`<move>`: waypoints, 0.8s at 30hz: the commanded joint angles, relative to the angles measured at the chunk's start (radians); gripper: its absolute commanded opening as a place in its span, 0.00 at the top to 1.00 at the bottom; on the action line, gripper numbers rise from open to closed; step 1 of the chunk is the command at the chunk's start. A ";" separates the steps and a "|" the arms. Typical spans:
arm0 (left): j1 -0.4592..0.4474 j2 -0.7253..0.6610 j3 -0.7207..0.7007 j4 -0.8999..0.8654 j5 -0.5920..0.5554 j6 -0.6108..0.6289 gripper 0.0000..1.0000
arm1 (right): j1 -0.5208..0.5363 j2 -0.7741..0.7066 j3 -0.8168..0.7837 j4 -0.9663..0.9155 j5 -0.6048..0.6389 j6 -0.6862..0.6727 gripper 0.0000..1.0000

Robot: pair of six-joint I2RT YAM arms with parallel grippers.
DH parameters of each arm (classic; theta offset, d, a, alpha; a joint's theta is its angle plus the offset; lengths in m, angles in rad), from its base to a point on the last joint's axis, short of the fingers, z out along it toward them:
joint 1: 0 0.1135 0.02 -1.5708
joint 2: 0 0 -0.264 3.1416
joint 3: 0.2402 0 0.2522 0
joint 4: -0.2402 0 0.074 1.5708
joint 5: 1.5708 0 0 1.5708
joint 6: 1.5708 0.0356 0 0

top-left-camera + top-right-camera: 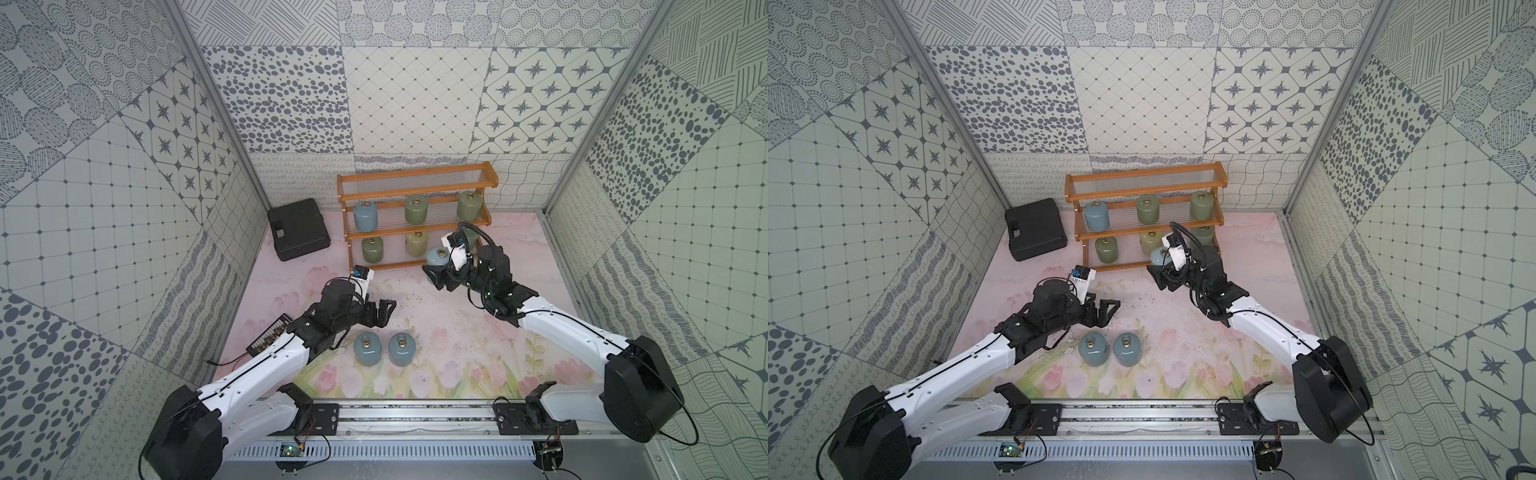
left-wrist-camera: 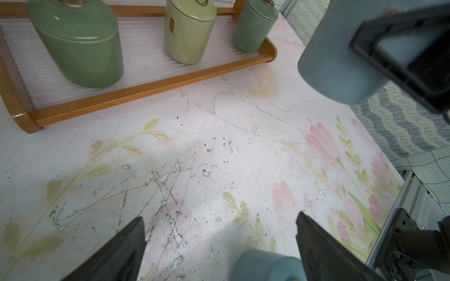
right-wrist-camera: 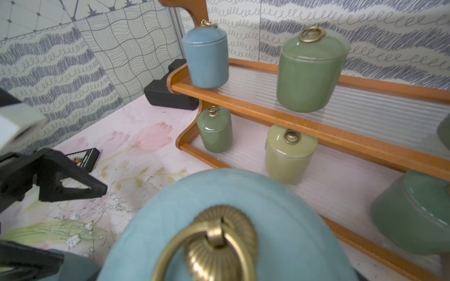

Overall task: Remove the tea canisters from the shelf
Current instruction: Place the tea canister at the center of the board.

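We see the right gripper (image 1: 438, 270) closed on a blue canister (image 1: 436, 257): it grips the body, lid up, and holds it lifted off the table (image 1: 449, 324), just in front of the bottom tier of the shelf (image 1: 415, 183) and apart from the wood. In the right wrist view the brass knob (image 3: 219, 233) of its lid is very near to the camera. The left gripper (image 1: 384, 313) has the jaws wide and holds nothing; it hangs low over the table, between the shelf and two blue jars that stand on the table side by side, the left jar (image 1: 368, 348) and the right jar (image 1: 402, 348), almost touching each other. Six canisters stand on the shelf. On the middle tier there are a blue jar (image 1: 365, 217), a middle green jar (image 1: 416, 210) and an end green jar (image 1: 469, 205). On the bottom tier there are a low green jar (image 1: 372, 250), a yellow-green jar (image 1: 416, 243) and a last green jar (image 3: 414, 214), which the right arm partly hides in both top views. A black case (image 1: 297, 228) lies beside the shelf, on the left arm's side.
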 commanded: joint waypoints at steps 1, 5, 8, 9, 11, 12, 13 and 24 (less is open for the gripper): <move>0.007 -0.031 0.011 -0.042 -0.002 0.007 0.00 | 0.051 -0.064 -0.062 0.218 0.072 0.022 0.25; 0.007 -0.057 -0.004 -0.045 -0.008 -0.004 0.00 | 0.114 -0.089 -0.185 0.308 0.158 0.064 0.26; 0.007 -0.075 -0.019 -0.049 -0.009 -0.016 0.00 | 0.160 -0.105 -0.256 0.346 0.215 0.078 0.26; 0.007 -0.081 -0.024 -0.048 -0.008 -0.019 0.00 | 0.175 -0.113 -0.279 0.347 0.228 0.083 0.26; 0.007 -0.091 -0.032 -0.049 -0.008 -0.025 0.00 | 0.202 -0.123 -0.319 0.373 0.259 0.092 0.26; 0.007 -0.097 -0.035 -0.051 -0.008 -0.029 0.00 | 0.214 -0.128 -0.339 0.388 0.273 0.098 0.26; 0.007 -0.103 -0.039 -0.051 -0.008 -0.031 0.00 | 0.227 -0.132 -0.358 0.397 0.284 0.102 0.26; 0.007 -0.133 -0.088 -0.020 0.003 -0.079 0.00 | 0.350 -0.101 -0.499 0.518 0.371 0.116 0.26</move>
